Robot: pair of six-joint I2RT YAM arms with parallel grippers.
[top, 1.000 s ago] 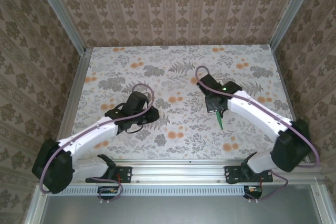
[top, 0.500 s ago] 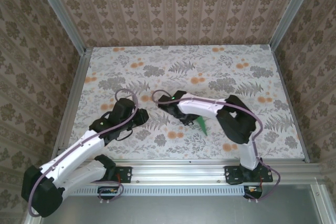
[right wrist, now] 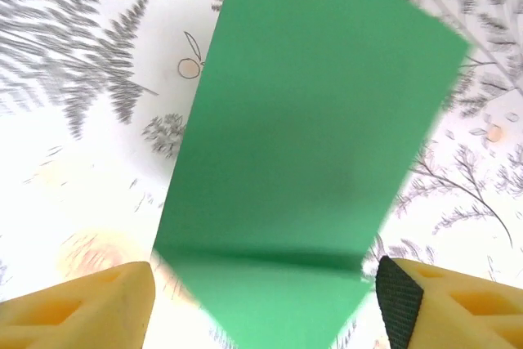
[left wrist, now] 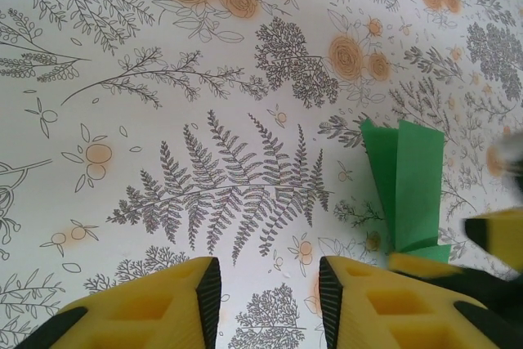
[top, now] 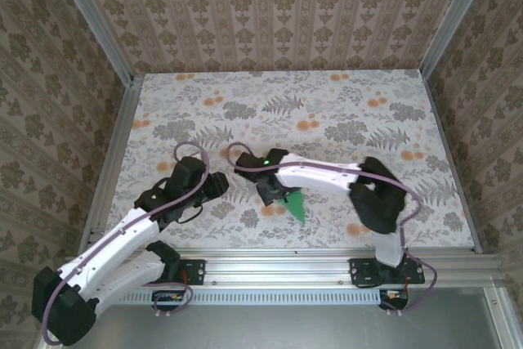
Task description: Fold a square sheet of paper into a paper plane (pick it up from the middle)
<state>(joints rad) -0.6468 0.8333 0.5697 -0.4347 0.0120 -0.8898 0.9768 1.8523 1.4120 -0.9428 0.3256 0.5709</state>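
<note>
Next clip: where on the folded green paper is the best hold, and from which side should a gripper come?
Probably mid-length on the folded green paper, closing across its lengthwise crease and coming from above. It is long and narrow, so its width fits between the fingers; the open right gripper straddles it that way.

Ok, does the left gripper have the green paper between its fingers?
No: the left gripper frames bare patterned table in its gap, while the green paper lies off to the side.
</note>
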